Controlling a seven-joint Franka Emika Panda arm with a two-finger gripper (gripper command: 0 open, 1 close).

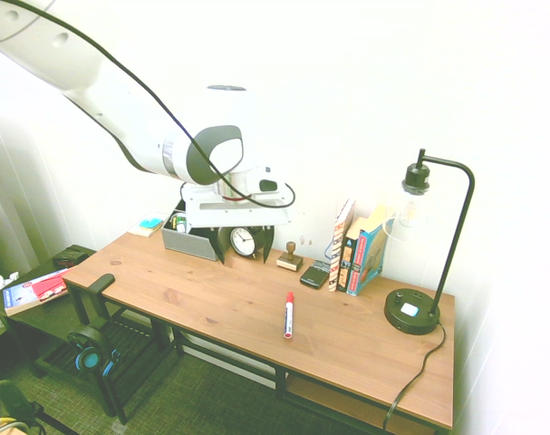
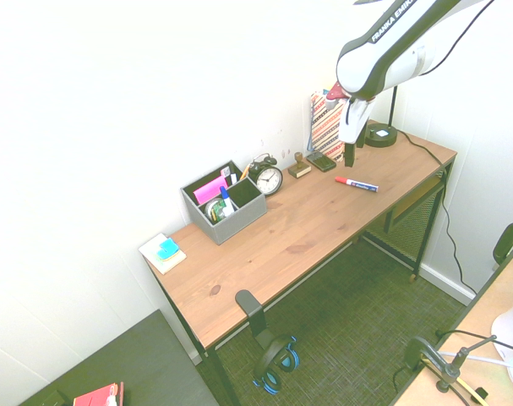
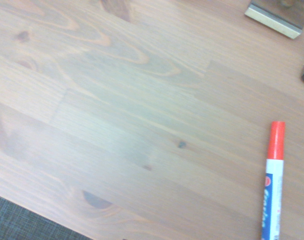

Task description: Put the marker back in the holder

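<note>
Okay so the step in hand looks like lining up over the marker [image 1: 289,315] before going down for it. It's lying flat on the desk [image 1: 188,294], a bit below and right of centre in the first exterior view, red cap pointing up the frame. The gripper [image 1: 245,243] is wide open with nothing in it, up in the air and up-left of the marker in that same frame, so I'd say sort the sideways offset first and only then drop.

Good news imo, the fingers are spread left-right there and the barrel runs roughly up-down, so the wrist probably needs just a small twist, if any. I'd aim for the middle of the white barrel, not the red cap, since a pinch on the cap could pull it off or let the marker swing. Go down straight and slow at the end, because it's round and one finger nudging it first might roll it away. Fingertips low beside it, barely clear of the wood, then close gently.

Also lift well up before heading for the holder [image 2: 239,222], left of centre in the second exterior view, cos the alarm clock [image 2: 269,180] stands right beside it and would be easy to clip
</note>
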